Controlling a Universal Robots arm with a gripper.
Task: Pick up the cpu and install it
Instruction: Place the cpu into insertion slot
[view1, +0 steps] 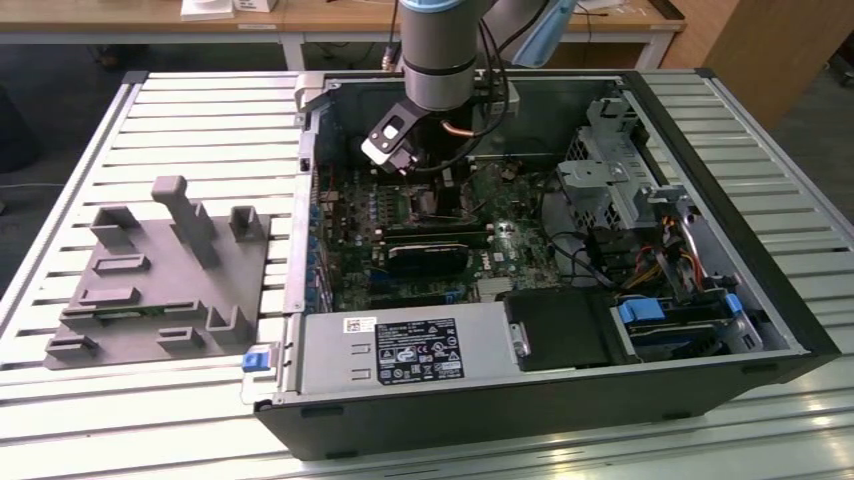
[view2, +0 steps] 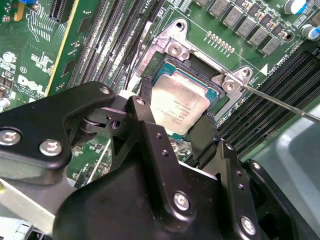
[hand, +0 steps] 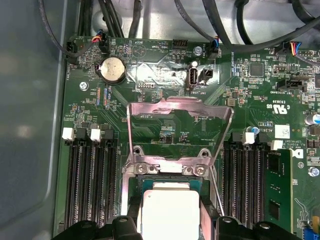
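Over the open socket (view2: 200, 65) on the motherboard (view2: 45, 60), the cpu (view2: 179, 106) is being clasped by two opposite edges between the black fingers (view2: 145, 115) of the gripper (view2: 176, 111); the hinged metal frame (hand: 180, 117) is being shown swung upright beside it.

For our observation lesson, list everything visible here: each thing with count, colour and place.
computer case: one, black, open, on the table
table: one, pale, slatted
block: one, grey, table, exterior view's left
circuit board: one, green, inside the case
coin battery: one, silver, on the circuit board
socket lid: one, bare metal, raised
cpu: one, silver-grey, at the socket
arm: one, grey, reaching into the case
gripper: one, black, over the cpu
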